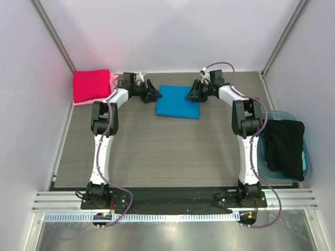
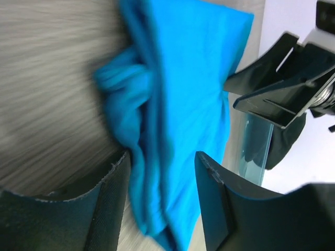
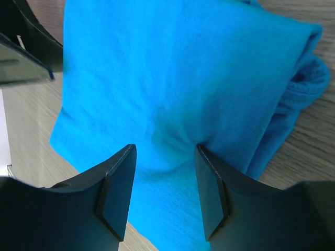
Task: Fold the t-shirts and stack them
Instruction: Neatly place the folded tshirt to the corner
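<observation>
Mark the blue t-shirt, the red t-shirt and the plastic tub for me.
blue t-shirt (image 1: 178, 102): top view, middle of the folded cloth.
red t-shirt (image 1: 90, 85): top view, middle of its upper face.
plastic tub (image 1: 309, 160): top view, on its right-hand rim.

You have a grey wood-grain surface (image 1: 157, 151). In the far middle a folded blue t-shirt (image 1: 175, 104) lies directly on it, and in the far left corner a pink t-shirt (image 1: 113, 78) lies on it with a red t-shirt (image 1: 90, 85) on top.
</observation>
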`<state>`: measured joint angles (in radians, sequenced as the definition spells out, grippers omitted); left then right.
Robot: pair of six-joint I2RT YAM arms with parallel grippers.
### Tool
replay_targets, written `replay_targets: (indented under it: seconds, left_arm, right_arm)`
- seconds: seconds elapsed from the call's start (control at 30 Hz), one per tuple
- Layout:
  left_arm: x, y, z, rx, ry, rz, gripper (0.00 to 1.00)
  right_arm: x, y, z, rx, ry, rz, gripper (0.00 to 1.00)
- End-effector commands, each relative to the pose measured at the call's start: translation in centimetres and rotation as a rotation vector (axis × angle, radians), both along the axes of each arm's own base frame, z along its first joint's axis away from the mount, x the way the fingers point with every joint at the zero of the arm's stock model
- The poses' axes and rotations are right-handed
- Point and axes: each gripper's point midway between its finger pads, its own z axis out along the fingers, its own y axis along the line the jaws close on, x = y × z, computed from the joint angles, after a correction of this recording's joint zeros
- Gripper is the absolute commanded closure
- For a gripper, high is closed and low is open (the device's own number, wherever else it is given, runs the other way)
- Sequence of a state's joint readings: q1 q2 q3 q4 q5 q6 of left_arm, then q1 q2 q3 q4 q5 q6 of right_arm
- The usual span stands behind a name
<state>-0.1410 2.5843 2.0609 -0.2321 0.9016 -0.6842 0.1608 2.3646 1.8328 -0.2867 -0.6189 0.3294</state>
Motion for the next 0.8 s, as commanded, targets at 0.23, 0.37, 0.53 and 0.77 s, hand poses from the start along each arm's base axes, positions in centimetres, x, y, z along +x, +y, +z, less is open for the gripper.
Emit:
replay_targets:
  seconds: [0.23,0.37,0.53,0.77]
  left_arm:
    - [-3.0,-5.9,-4.3,0.057,0.059,-0.064,0.64]
    - [-2.8,-4.8,-2.6,0.117,0.024,-0.044,0.81]
    - [-3.1,-0.7,1.7,0.211,-0.044,-0.028,1.00]
    - [-4.5,8.0,5.4,0.394,-0.085,-0.102,1.00]
  right_arm:
    - [1.1,0.1,-0.6,-0.020,-0.024,-0.001,0.45]
    - [1.2,0.0,2.5,-0.014,-0.079,0.001,0.45]
    - [0.3,-0.5,9.8,0.003,-0.199,0.030,0.45]
    - [-2.6,-1.8,14.1,-0.054,-0.293,0.069,0.45]
